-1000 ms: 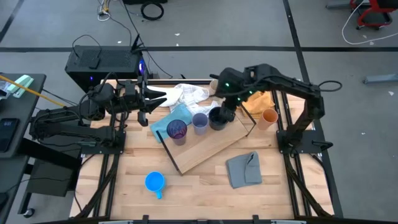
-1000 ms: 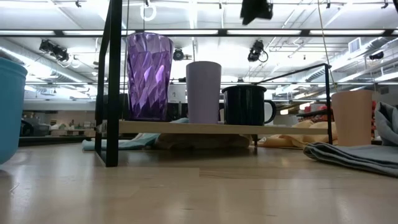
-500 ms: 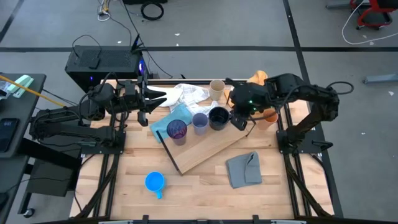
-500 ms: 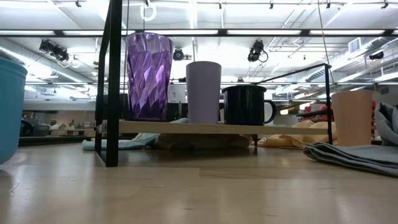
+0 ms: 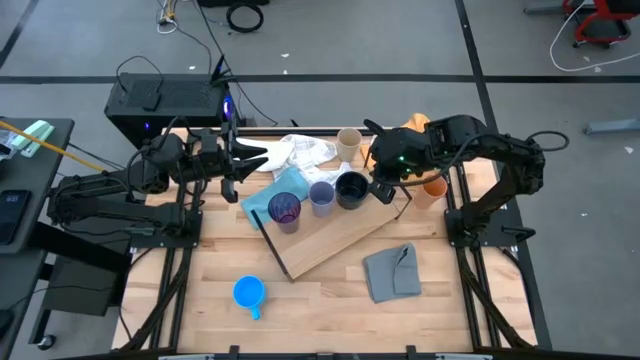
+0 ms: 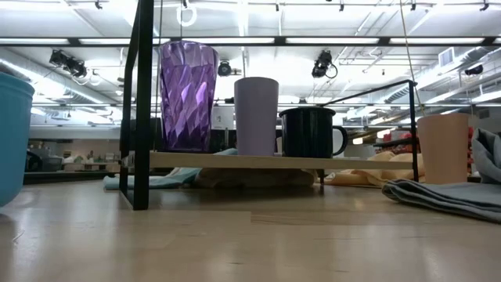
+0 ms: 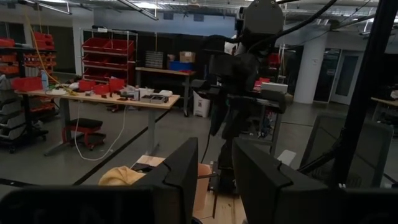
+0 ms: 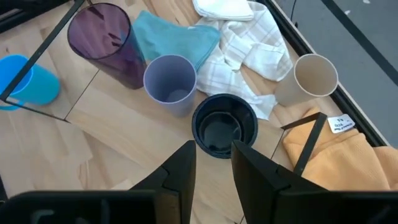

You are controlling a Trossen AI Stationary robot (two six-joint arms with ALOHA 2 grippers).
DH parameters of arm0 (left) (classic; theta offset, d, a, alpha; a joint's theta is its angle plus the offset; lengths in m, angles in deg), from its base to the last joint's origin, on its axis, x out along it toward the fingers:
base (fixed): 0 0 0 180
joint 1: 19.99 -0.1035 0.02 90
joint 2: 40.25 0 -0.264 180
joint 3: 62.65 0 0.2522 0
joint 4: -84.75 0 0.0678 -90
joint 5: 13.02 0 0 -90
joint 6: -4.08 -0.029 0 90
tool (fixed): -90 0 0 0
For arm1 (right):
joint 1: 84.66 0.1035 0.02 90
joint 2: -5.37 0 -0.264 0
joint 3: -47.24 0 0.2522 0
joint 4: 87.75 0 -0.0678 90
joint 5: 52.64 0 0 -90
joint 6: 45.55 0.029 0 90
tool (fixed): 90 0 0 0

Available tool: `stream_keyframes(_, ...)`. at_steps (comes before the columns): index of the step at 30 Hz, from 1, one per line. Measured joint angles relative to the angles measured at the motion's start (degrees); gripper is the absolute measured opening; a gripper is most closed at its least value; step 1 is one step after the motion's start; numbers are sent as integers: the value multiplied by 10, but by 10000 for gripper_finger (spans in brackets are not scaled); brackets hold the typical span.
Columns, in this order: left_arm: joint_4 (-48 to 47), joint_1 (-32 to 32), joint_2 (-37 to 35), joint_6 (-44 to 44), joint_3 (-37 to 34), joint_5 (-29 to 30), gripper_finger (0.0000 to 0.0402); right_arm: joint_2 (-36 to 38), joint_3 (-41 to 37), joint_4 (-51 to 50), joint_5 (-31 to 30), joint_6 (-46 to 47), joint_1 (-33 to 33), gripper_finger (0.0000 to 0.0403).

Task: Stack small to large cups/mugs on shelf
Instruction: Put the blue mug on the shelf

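On the shelf (image 5: 335, 235) at the centre of the high view stand three cups in a row: purple tumbler (image 5: 284, 210), lavender cup (image 5: 321, 196), black mug (image 5: 351, 188). The right gripper (image 5: 382, 187) hovers just right of the black mug, fingers slightly apart, holding nothing. The left gripper (image 5: 228, 163) waits at upper left, fingers slightly apart and empty. The blue mug (image 5: 249, 293) sits lower left, the beige cup (image 5: 348, 141) above centre, the orange cup (image 5: 434, 187) at right

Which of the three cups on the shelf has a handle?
The black mug, at the row's end beside the lavender cup. The purple tumbler and the lavender cup are plain.
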Motion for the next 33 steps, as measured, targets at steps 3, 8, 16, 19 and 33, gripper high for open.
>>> stream_keyframes(3, 0, 3, 0, 5, 0, -1, 107, 0, 0, 0, 0, -4, -1, 109)
stream_keyframes(8, -31, 48, 0, 22, 1, -64, 103, 0, 0, -4, -10, -16, -1, 109)
stream_keyframes(16, -202, 191, 0, 131, 1, -41, 79, 0, 0, -53, -21, -27, -1, 109)
stream_keyframes(19, -245, 251, 3, 160, 40, -2, 72, 0, 0, -56, -24, -35, -2, 109)
stream_keyframes(33, -664, 453, 233, 278, 374, 199, 63, 28, -1, -56, -23, -70, -16, 109)
